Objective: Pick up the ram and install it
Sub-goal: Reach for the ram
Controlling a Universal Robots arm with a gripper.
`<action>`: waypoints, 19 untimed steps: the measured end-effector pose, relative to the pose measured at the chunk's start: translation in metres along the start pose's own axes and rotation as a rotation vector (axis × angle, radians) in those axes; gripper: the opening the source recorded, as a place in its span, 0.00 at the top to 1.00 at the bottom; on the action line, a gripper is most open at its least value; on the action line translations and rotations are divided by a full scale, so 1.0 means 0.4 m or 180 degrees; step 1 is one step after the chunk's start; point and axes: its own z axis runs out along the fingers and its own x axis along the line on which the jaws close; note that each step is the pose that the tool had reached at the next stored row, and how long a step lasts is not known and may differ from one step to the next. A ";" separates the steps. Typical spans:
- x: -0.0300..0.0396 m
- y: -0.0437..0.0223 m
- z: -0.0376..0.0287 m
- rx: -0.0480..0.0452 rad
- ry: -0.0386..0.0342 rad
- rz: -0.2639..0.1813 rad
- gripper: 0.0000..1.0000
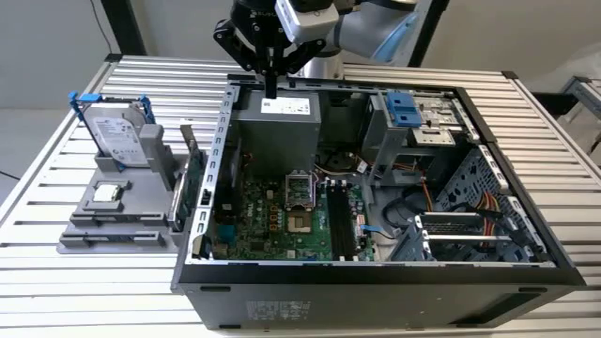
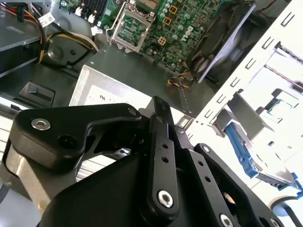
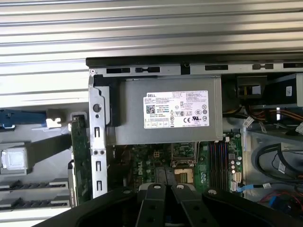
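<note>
Exterior view, read from its left to its right, all places given relative to the open computer case (image 1: 376, 289), which lies on its side on a slatted metal table (image 1: 554, 141).

(a) Beside the case, on the exterior view's left, a grey parts holder (image 1: 94, 239) carries a silver hard drive (image 1: 122, 141) with a blue handle, standing upright at the holder's far end.

(b) Between holder and case, just beside the case wall, a green expansion card (image 1: 191, 186) stands on edge, its metal bracket at the far end.

(c) Above the far rim of the case, the gripper (image 1: 271, 95) hangs pointing straight down. Its black fingers (image 2: 161, 142) are brought together tip to tip. It hovers over the grey power supply (image 1: 277, 134), whose white label faces up in the first wrist view, and touches neither it nor the case.

(d) Inside the case, nearer than the power supply, lies the green motherboard (image 1: 272, 225) with its processor socket (image 1: 298, 204). Just to the socket's right in the exterior view run the long dark memory slots (image 1: 340, 218).

(e) Further right inside the case, a blue drive-bay bracket (image 1: 404, 109) sits at the far wall, with bundled cables below it.

(f) The ram: its position cannot be told with certainty from these views, so its place relative to the gripper stays undetermined
</note>
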 end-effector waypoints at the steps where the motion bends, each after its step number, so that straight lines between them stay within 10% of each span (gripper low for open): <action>1: 0.000 0.000 0.000 0.0001 0.0000 0.0000 1.00; 19: 0.071 -0.006 -0.002 0.0003 0.0000 0.0000 1.00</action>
